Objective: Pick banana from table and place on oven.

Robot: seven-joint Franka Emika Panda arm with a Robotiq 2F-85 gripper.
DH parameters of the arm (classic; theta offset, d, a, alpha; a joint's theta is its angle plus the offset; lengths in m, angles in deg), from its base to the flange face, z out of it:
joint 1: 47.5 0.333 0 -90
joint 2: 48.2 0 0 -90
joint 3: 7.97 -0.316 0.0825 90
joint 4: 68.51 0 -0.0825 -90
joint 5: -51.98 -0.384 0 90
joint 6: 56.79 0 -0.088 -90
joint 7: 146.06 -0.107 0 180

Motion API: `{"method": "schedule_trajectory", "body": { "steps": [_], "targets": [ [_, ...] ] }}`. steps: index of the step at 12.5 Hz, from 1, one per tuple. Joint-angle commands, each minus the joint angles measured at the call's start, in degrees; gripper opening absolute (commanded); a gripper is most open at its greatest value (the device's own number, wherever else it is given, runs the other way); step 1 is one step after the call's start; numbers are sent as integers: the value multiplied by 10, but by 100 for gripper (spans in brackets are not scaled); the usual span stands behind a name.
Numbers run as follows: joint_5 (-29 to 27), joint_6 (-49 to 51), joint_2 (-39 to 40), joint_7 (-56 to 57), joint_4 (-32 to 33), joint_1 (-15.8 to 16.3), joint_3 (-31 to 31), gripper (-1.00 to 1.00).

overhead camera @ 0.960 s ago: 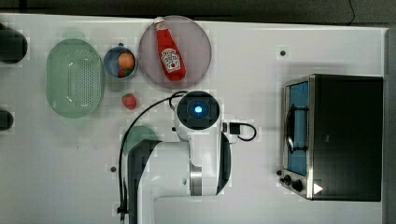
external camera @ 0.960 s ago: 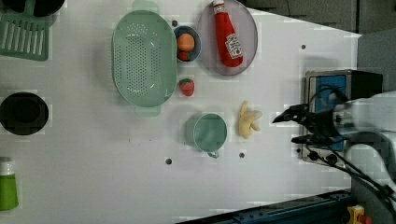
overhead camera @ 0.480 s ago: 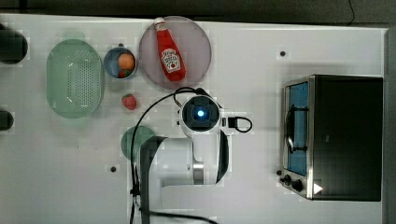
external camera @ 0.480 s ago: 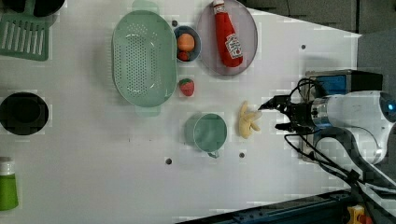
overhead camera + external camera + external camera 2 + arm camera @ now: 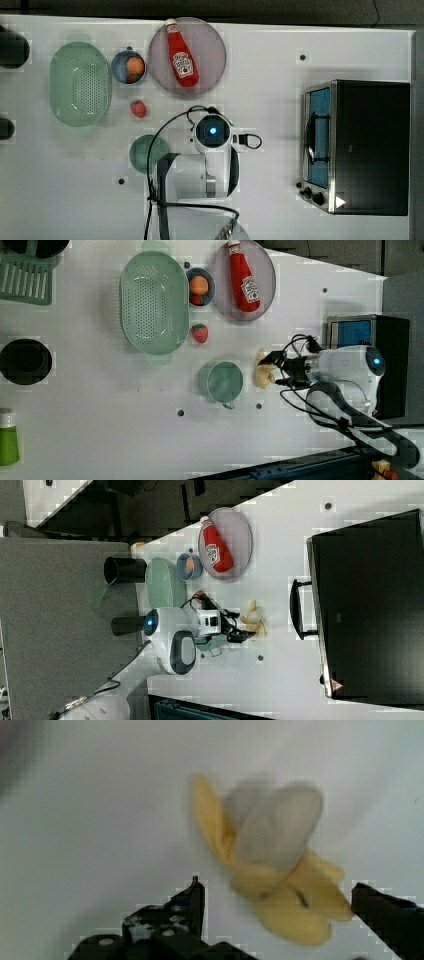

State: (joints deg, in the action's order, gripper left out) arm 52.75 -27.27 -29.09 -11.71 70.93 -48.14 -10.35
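In the wrist view the jaws [image 5: 277, 910] stand wide open, 1 dark finger on each side of the banana [image 5: 280, 870], which lies on the white desk [image 5: 100, 820] with its cream, peeled-looking segments splayed away from the fingers. Nothing is gripped yet — the spread looks chosen so the fingers can straddle the yellow body and close across it.

In the left view the banana [image 5: 262, 371] sits just beside the green cup [image 5: 224, 382], on the left view's right of it, with the gripper [image 5: 276, 367] reaching in from the oven side, probably to avoid the cup. The right view shows the same: fingers at the banana [image 5: 254, 620], apart from everything else.

Farther off lie the strawberry [image 5: 200, 333], the green colander [image 5: 154, 302], a small bowl of fruit [image 5: 199, 286] and the ketchup bottle [image 5: 243, 276] on its plate [image 5: 265, 270] — none in the way.

The oven [image 5: 372, 145] stands well apart at the top view's right, its flat black top bare, so it looks ready to take the banana.
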Motion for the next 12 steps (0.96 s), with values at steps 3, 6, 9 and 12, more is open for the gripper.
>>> {"method": "schedule_trajectory", "body": {
  "steps": [3, 6, 9, 12],
  "targets": [
    [1, -27, 4, 5, 6, 3, -16, 43],
    [0, -35, 4, 4, 5, 3, -16, -27],
    [-3, -38, -4, 4, 3, 3, -17, -50],
    [-3, -20, -73, 4, 3, 3, -16, -50]
  ]
}}
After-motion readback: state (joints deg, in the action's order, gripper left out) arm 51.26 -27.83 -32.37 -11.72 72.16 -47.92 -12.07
